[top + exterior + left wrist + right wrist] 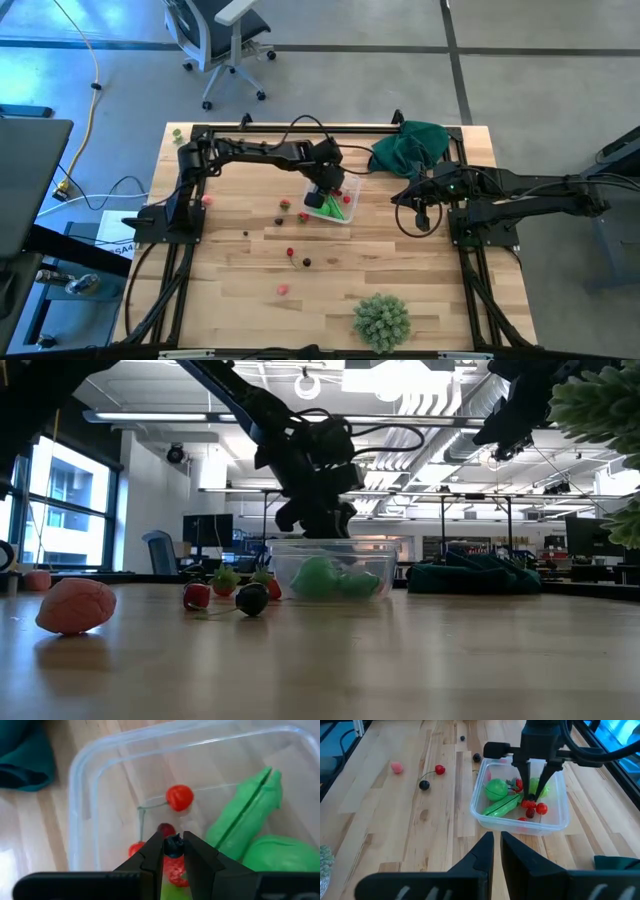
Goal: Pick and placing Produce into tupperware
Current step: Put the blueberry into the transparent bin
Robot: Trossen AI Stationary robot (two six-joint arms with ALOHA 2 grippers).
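The tupperware (340, 210) is a clear, rounded-square container at the table's middle far part. It holds green pieces (250, 805) and red berries (179, 797). My left gripper (173, 851) reaches down inside its walls (555, 820), shut on a small dark berry (173, 844). More produce lies loose on the wood: a red cherry (439, 769), a dark berry (424, 785) and a pink piece (396, 767). My right gripper (496, 847) waits shut at the right of the tupperware, holding nothing. My left gripper pinches the small dark berry (173, 840) between its two fingertips (156, 851). The fingers come from above, slanting down into the tupperware. The berry is lifted clear, above the red berries and green pieces on the container's floor.
A dark green cloth (410, 148) lies at the far right, close behind the tupperware. A pale-green spiky ball (381, 320) stands near the front edge. Small red, dark and pink pieces (290, 252) are scattered over the middle of the table. A black frame (190, 240) borders the table.
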